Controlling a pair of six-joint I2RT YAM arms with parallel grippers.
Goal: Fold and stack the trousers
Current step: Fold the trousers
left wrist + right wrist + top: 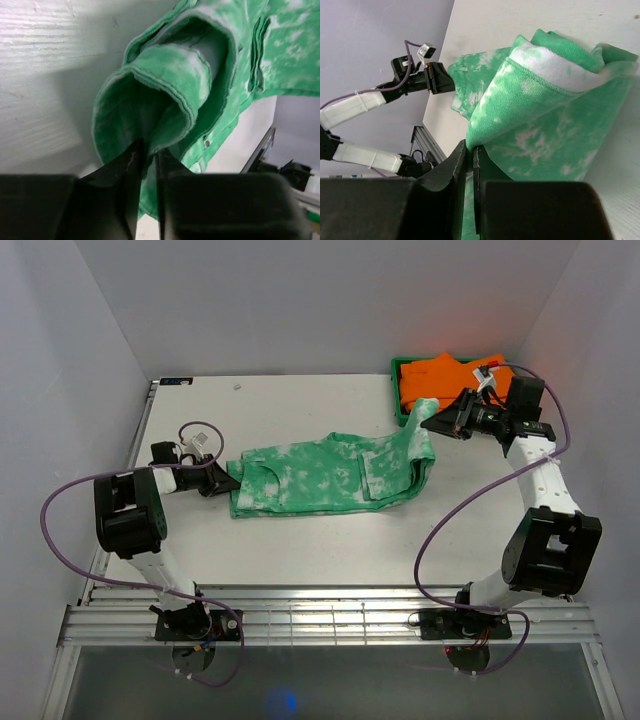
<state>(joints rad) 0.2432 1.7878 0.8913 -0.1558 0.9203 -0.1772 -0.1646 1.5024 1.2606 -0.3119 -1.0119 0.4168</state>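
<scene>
The trousers (320,475), green with white blotches, lie partly folded across the middle of the table. My left gripper (228,480) sits at their left end, low on the table. In the left wrist view, its jaws (149,150) stand narrowly apart with a rolled hem of the trousers (165,90) pinched between them. My right gripper (432,420) is shut on the right end of the cloth and holds it lifted off the table. In the right wrist view, a fold of the trousers (545,115) is clamped in the right gripper (470,147).
A green bin (398,400) holding orange garments (440,375) stands at the back right, just behind my right gripper. White walls enclose the table on three sides. A metal rail (330,620) runs along the near edge by the arm bases.
</scene>
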